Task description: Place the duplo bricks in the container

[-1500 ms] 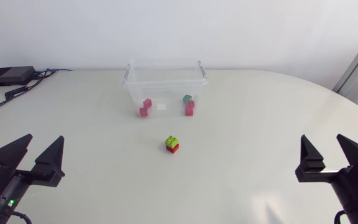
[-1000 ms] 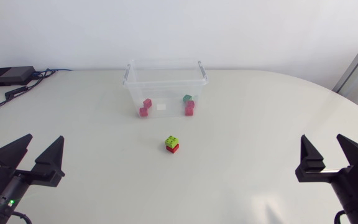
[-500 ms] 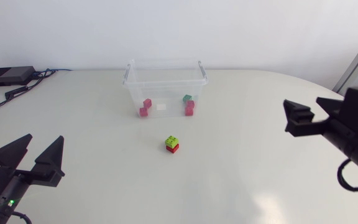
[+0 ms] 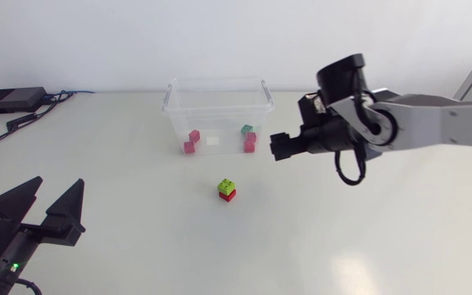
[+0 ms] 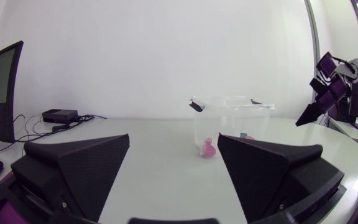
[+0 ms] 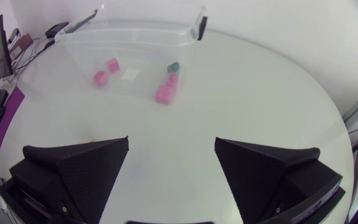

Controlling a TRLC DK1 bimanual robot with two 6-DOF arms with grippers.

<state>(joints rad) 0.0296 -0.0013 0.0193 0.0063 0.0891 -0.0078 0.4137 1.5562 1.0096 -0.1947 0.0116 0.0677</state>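
Duplo stack (green brick on red) sits loose on the table, just below frame centre in the head view. Neither gripper touches it.

Right gripper: hangs over the table right of centre, up and right of the stack, near the lower right corner of the container. Fingers are spread wide with nothing between them. Right arm comes in from the right edge, upper half of frame. In the right wrist view the container lies ahead of the gripper, apart from it.

Left gripper: lower left of frame, fingers also wide apart, holding nothing, well apart from the stack.

Container is clear and lidless, upper centre, with a gap between it and the stack. Inside: pink bricks at its left, pink pieces with a dark green brick at its right, white patch between them.

Black box with cables at upper left.
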